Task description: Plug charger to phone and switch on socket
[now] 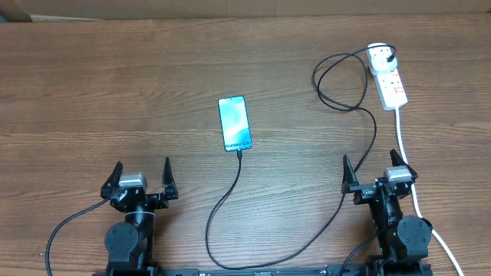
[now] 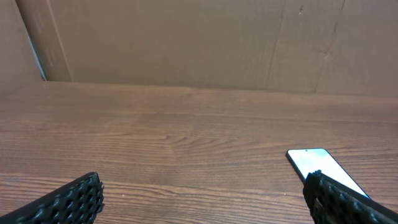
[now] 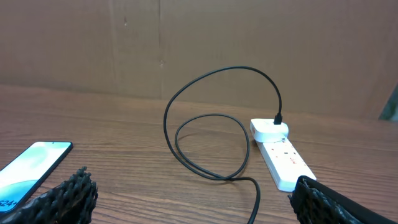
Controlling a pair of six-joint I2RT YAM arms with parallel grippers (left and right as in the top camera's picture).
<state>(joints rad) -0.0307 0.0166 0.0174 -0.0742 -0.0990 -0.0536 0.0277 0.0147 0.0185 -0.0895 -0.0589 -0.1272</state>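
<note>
1. while the left gripper (image 1: pixel 143 165) and right gripper (image 1: pixel 370 157) are sitting wide open and empty, the phone (image 1: pixel 235 123) is lying lit mid-table (image 1: pixel 92 92) on brown wood.
2. the charger (image 1: pixel 222 207) is looping from the phone's near end to the socket (image 1: pixel 391 84), far right.
3. cardboard (image 2: pixel 186 37) is walling the back.

The phone (image 1: pixel 235 123) lies flat and face up, its light blue-teal screen lit, with small dark text at the near end. The charger (image 1: pixel 375 134), a thin black cable, meets the phone's near edge; the tip seems seated, though it is too small to be sure. From the phone it sweeps near, then right and back, looping to its white plug adapter (image 1: pixel 380 55) in the socket (image 1: pixel 391 80). This white strip with red marks is well right of the phone.
</note>
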